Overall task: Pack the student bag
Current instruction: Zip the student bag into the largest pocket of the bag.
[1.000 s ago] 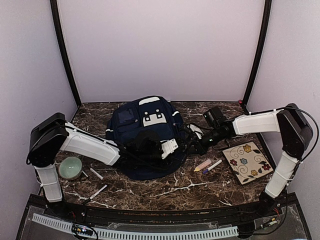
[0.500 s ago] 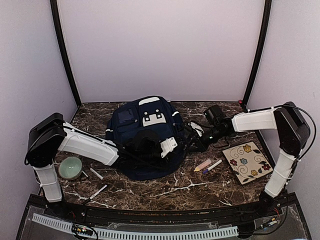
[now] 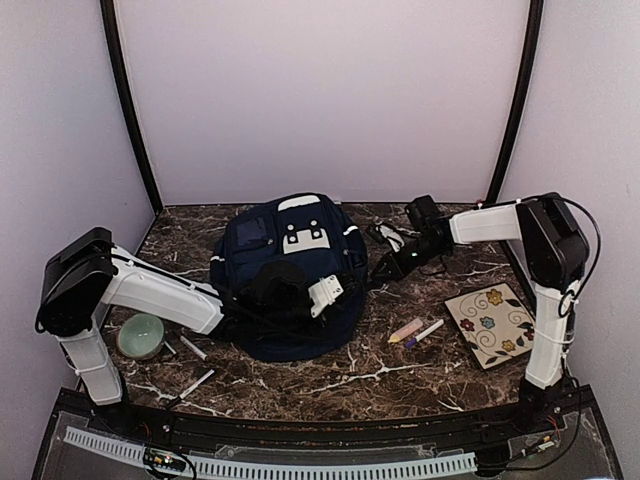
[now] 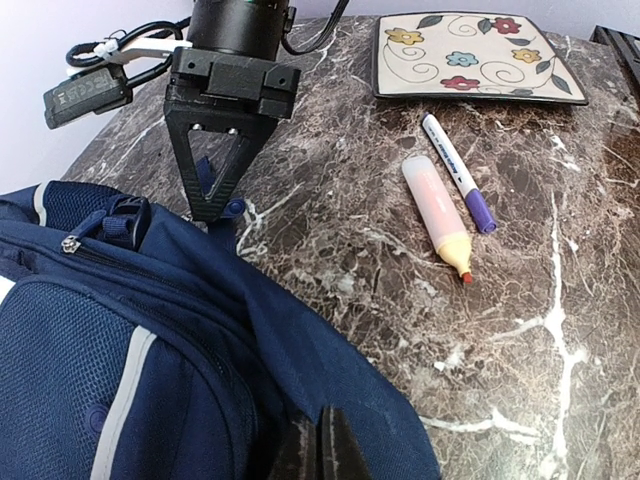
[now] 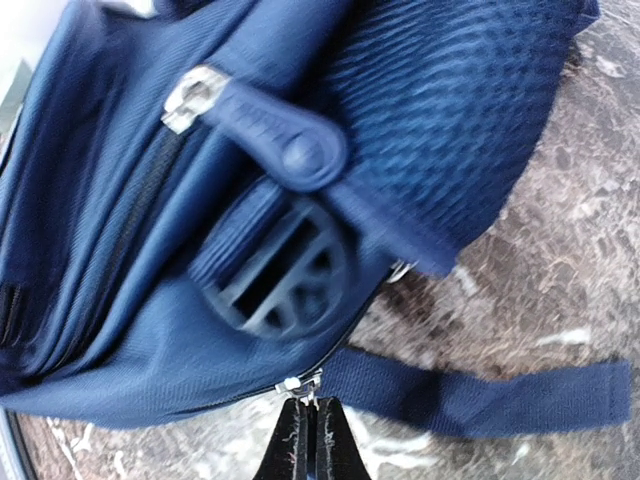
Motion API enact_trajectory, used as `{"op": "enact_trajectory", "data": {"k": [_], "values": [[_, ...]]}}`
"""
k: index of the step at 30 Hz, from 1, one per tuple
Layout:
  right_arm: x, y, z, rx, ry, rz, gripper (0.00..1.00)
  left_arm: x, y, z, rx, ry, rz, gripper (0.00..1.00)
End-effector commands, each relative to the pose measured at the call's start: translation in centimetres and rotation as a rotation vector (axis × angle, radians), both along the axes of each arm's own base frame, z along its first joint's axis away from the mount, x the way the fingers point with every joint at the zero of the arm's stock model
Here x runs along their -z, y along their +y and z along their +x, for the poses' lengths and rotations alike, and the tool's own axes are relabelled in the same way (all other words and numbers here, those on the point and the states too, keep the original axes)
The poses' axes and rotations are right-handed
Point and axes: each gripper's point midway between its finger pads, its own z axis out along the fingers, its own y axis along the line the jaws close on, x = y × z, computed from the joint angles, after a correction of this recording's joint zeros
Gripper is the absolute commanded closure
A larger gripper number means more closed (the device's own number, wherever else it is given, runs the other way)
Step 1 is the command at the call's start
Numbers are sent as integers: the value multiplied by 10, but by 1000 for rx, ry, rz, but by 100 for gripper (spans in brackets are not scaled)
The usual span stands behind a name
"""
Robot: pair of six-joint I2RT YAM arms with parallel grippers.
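The navy student bag (image 3: 280,270) lies in the middle of the marble table. My left gripper (image 3: 345,296) rests on its right side. In the left wrist view that left gripper (image 4: 322,452) is shut, pinching the bag's fabric edge (image 4: 330,370). My right gripper (image 3: 380,268) sits at the bag's far right edge. In the right wrist view it (image 5: 310,425) is shut on a small metal zipper pull (image 5: 305,385), just below a round buckle (image 5: 275,275). The left wrist view also shows the right gripper (image 4: 213,208) against the bag.
A floral plate (image 3: 495,322) lies at the right, with an orange highlighter (image 3: 405,330) and a purple marker (image 3: 427,332) beside it. A green bowl (image 3: 140,335) and two pens (image 3: 192,347) lie at the left front. A loose blue strap (image 5: 480,400) trails on the table.
My left gripper has shut on the bag's fabric. The right gripper has moved away from me along the bag's right edge, still holding the zipper pull.
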Motion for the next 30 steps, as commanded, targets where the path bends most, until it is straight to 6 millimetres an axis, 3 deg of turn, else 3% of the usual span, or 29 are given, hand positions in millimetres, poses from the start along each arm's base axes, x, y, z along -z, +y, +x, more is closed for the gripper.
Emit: {"op": "enact_trajectory", "data": {"k": [1,14,20,24,30], "values": [[5,-18,39,117,-61,-64,100,-17,5,-4,-4,-3,-35,100],[8,-15,69,196,-79,-46,100,-9,3,-5,-4,16,-31,100],[4,-12,70,194,-78,-30,100,-3,4,-1,-28,27,-24,100],[-9,-13,70,195,-97,-17,93,2,7,7,-77,16,-14,100],[-47,-22,65,198,-152,1,72,-11,7,16,-122,-13,-41,100]]}}
